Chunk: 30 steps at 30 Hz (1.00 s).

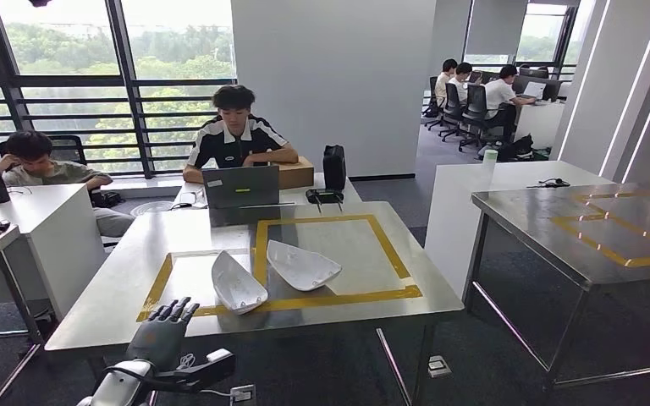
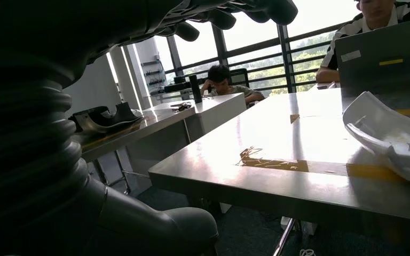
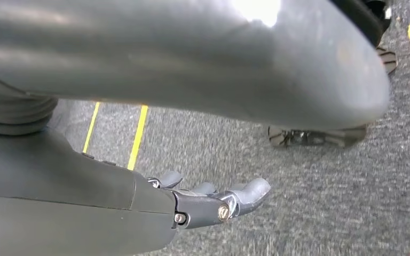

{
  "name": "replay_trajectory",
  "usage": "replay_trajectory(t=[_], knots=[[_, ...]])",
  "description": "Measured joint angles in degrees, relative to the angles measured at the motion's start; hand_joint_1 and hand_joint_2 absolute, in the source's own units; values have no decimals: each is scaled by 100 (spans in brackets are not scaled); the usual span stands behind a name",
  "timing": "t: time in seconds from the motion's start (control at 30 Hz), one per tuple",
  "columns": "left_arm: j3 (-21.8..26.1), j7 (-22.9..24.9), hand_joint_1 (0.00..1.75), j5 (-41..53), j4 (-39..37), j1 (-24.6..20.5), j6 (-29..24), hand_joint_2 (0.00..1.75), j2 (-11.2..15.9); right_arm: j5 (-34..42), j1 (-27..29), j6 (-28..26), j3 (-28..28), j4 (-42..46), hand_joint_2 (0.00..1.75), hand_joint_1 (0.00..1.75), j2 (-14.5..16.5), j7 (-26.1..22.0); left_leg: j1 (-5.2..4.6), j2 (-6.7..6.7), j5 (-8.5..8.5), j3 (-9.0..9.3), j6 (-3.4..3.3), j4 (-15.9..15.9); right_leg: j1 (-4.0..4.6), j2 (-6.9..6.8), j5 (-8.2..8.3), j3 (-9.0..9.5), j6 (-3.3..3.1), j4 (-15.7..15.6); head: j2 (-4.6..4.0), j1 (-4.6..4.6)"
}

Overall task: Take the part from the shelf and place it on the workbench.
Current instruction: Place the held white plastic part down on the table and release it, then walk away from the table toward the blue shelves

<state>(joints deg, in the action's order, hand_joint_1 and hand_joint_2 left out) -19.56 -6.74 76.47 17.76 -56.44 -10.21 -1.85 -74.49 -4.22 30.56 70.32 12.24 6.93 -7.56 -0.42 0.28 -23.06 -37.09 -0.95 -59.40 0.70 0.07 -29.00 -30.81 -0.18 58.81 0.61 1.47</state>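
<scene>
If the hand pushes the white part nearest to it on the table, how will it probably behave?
The nearest white part looks like a thin moulded shell, so it is probably stiff and light for its size. It rests on a curved side on the smooth metal table, so a push would likely slide or rock it. The left hand is apart from it, holding nothing.

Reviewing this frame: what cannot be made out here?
- Left hand: the head view shows its back with fingers spread; the palm faces away.
- Right hand: in the right wrist view the thick thumb across the picture covers part of it, so its full pose is unclear.
- Near white part: the left wrist view's edge cuts it off.
- Shelf: I cannot identify one.
</scene>
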Motion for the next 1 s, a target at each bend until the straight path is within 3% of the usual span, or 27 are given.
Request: replay_trajectory(t=[0.07,0.1,0.17,0.23,0.27,0.3,0.37,0.43,0.47,0.57,0.6,0.63,0.73,0.77,0.8,0.83,0.87,0.93,1.0], knots=[[12,-3,0,1,-3,3,-1,175,16,-18,5,0,-1,0,0,0,1,0,5,-3,47,-24,62,10,-9,-11,87,-39,-60,-46,0,-3],[19,-6,0,1,-4,4,-1,175,31,-26,6,-1,-1,0,0,0,1,0,6,-12,-30,-64,96,-50,-25,-22,150,-68,-96,-74,0,-3],[31,-18,0,1,-7,7,-2,175,64,-35,4,-7,-1,0,0,0,3,0,20,-29,-451,-216,160,-481,-53,-43,276,-158,-151,-116,0,-2],[34,-31,0,1,-18,21,-2,175,77,-37,4,-14,-1,0,0,0,2,0,46,-30,-913,-380,219,-1166,-56,-47,382,-290,-169,-116,0,-1],[35,-34,0,1,-27,31,-1,175,81,-38,5,-15,-1,0,0,0,2,0,62,-30,-996,-400,241,-1403,-59,-47,435,-362,-164,-113,0,-1],[36,-34,0,1,-37,39,-1,175,84,-40,6,-15,-1,0,0,0,2,-1,78,-29,-965,-343,259,-1474,-63,-48,490,-438,-152,-107,0,-2],[37,-33,0,1,-46,39,0,175,86,-45,7,-15,-1,0,0,0,2,-4,109,-27,-722,49,282,-1054,-81,-49,592,-587,-113,-82,0,-2],[37,-36,0,1,-35,27,-3,175,82,-49,6,-15,-1,1,0,0,-1,-7,105,-38,-666,545,273,-351,-91,-49,676,-704,-47,-42,0,-5],[38,-39,0,2,-29,23,-6,175,78,-50,6,-15,-1,2,0,0,-2,-9,95,-48,-696,674,246,-125,-92,-49,716,-738,-9,-24,0,-6],[42,-46,0,10,-27,20,-17,175,69,-50,14,-15,-1,2,0,0,-5,-7,57,-55,-670,657,91,5,-116,-40,816,-790,107,8,0,-10],[44,-44,0,16,-30,17,-23,175,65,-49,21,-15,-1,2,0,0,-4,-3,55,-47,-625,633,35,7,-123,-34,753,-829,141,85,0,-12],[46,-43,0,23,-32,12,-31,175,58,-45,27,-8,-1,1,0,0,-2,0,61,-39,-571,592,-18,15,-125,-28,587,-890,171,256,0,-13],[56,-45,0,34,-37,17,-51,175,42,-26,24,17,-1,0,0,0,4,9,48,-37,-388,390,-97,15,-118,-12,-219,-1140,205,1247,0,-15],[60,-46,0,34,-39,26,-52,175,40,-19,21,18,-1,0,0,0,4,12,38,-38,-328,312,-101,13,-117,-11,-352,-1175,203,1521,0,-15],[65,-47,0,34,-42,34,-52,175,39,-15,20,18,0,0,0,0,4,13,31,-38,-270,235,-99,9,-115,-11,-358,-1135,195,1636,0,-16],[71,-47,0,34,-44,40,-52,175,39,-13,22,18,0,0,0,0,4,14,28,-38,-217,164,-91,6,-113,-11,-261,-1000,180,1549,0,-16],[76,-48,0,34,-45,42,-52,175,38,-10,22,18,1,0,0,0,4,15,26,-38,-166,100,-80,3,-108,-11,-121,-762,158,1263,0,-17],[81,-49,0,34,-42,39,-52,175,34,-5,16,18,1,0,0,0,3,13,22,-33,-74,5,-38,-3,-83,-9,-8,-218,101,475,0,-15],[85,-52,0,34,-37,33,-52,175,24,7,13,18,1,0,0,0,2,11,24,-24,11,-35,24,8,-44,-4,-37,31,44,32,0,-14]])
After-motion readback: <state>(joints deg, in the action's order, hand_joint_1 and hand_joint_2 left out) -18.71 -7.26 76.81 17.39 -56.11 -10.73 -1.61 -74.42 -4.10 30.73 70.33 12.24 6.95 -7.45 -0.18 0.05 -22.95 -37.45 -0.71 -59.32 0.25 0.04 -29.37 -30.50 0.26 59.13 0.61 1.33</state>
